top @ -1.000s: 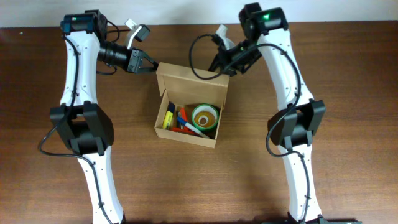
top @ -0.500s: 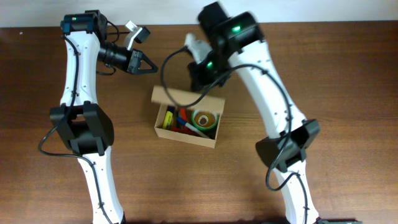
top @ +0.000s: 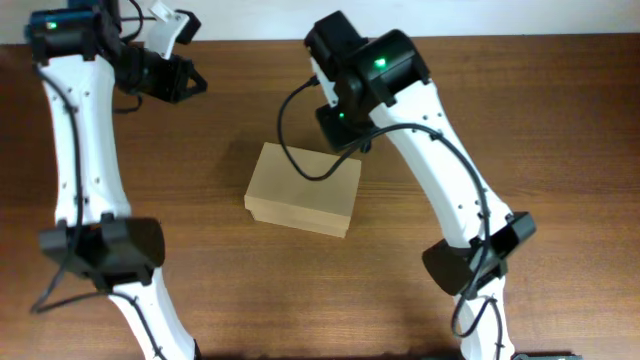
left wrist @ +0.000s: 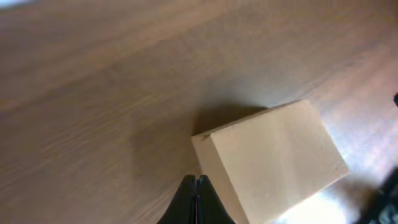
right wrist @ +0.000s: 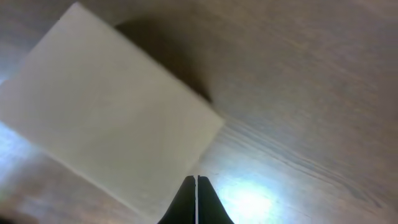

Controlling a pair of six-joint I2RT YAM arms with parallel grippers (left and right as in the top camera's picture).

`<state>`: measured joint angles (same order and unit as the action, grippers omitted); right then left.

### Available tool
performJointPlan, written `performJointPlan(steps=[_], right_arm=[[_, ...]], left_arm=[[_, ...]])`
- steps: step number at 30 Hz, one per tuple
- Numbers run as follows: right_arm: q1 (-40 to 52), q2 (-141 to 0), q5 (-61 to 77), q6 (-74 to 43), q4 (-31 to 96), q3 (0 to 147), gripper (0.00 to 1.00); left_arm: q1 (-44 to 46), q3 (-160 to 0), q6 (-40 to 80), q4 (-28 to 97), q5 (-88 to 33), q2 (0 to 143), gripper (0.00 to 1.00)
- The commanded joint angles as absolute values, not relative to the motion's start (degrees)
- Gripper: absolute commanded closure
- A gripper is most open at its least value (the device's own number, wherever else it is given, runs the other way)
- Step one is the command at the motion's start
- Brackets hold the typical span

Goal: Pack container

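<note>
At the middle of the brown wooden counter (top: 520, 120) sits the small tan cardboard box (top: 303, 188), flap lid down, long axis side to side. The right hand (right wrist: 196, 182), fingers together, hangs nearer, by the box's far edge. The left hand (left wrist: 196, 180), likewise together, is well beyond its far-left corner.

Overhead slanting down, wrist views share container (left wrist: 273, 168)
</note>
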<state>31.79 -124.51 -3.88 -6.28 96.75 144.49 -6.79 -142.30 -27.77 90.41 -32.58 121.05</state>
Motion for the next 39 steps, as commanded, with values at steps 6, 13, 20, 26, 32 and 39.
performJointPlan(steps=[6, 13, 20, 26, 32, 39], right_arm=[[26.8, -108.0, -6.1, -5.1, 96.7, 124.2, 0.95], [26.9, -105.3, -0.6, -5.1, 95.1, 115.0, 0.95], [26.9, -113.3, 12.0, -1.0, 93.6, 115.0, 0.95], [27.0, -115.9, 15.7, 2.6, 93.6, 115.0, 0.95], [27.0, -120.3, 17.8, 5.2, 94.3, 114.9, 0.95], [27.0, -125.0, 19.1, 6.9, 93.6, 114.8, 0.95]], left_arm=[[-0.6, -138.5, -20.6, 86.3, -14.3, 104.0, 0.98], [12.2, -107.2, -20.1, 73.9, -10.2, 99.9, 0.97], [12.6, -98.9, -18.9, 72.6, -10.2, 100.1, 0.96], [12.6, -90.4, -18.9, 70.5, -14.2, 100.3, 0.97], [12.6, -85.0, -18.9, 68.4, -15.5, 100.4, 0.97], [12.6, -79.5, -18.8, 65.6, -17.4, 103.2, 0.96]])
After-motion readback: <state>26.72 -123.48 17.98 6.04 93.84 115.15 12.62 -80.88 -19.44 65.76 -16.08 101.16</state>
